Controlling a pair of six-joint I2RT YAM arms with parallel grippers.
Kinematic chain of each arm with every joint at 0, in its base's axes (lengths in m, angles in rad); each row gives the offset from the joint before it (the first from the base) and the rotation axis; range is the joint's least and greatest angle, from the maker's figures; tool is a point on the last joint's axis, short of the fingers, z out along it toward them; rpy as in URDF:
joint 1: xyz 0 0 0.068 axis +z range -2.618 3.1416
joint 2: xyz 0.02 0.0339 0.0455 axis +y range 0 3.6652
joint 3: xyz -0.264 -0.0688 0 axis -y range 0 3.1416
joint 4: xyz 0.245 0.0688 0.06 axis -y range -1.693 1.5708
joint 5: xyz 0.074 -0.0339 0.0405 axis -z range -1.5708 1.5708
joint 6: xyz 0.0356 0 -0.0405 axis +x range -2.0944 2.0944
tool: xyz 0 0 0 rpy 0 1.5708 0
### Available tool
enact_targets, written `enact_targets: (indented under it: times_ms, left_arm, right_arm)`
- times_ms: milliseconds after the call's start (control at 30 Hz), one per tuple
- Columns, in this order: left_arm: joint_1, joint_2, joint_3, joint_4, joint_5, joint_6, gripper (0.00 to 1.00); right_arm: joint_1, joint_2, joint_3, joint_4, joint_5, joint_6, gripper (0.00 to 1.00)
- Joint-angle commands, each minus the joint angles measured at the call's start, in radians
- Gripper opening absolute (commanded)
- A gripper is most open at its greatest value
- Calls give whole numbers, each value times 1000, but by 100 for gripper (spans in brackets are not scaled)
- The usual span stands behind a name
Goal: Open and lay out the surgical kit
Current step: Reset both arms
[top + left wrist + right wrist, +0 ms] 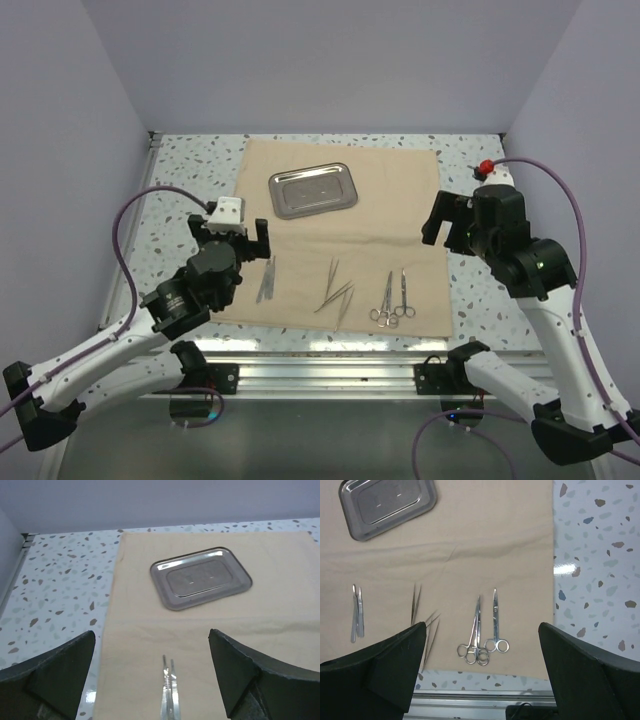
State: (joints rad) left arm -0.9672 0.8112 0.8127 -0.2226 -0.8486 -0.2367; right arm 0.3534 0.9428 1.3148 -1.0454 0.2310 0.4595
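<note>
From above, the beige cloth wrap (pixel 400 200) lies spread flat on the speckled table (pixel 190 170). The small shiny rectangular steel tray (pixel 312 190) sits empty on its far half. Along the near edge lie the blunt silver tweezers (pixel 267 278), the thin pointed silver tweezers (pixel 335 290) and the ring-handled silver forceps (pixel 392 298).

In the left wrist view, the left gripper (pixel 151 635) is released and holds nothing, and the blunt silver tweezers (pixel 167 690) lie just below it.

In the right wrist view, the right gripper (pixel 482 625) is also spread and empty. Beneath it the forceps' rings (pixel 480 652) overlap and the pointed tweezers cross.

The layout looks nearly done. Spacing these out probably calls for pinching one shaft at its middle, lifting it straight up and setting it down parallel without dragging the cloth.
</note>
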Motion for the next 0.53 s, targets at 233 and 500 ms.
enact_targets:
  times_ms: [233,500]
  left_arm:
    - [339,86,-118,284,219,146,100]
    - [519,221,-125,428,365,145,100]
  right_arm:
    - [2,1,6,133,-42,-39,98]
    - [1,40,30,130,-30,-77,98]
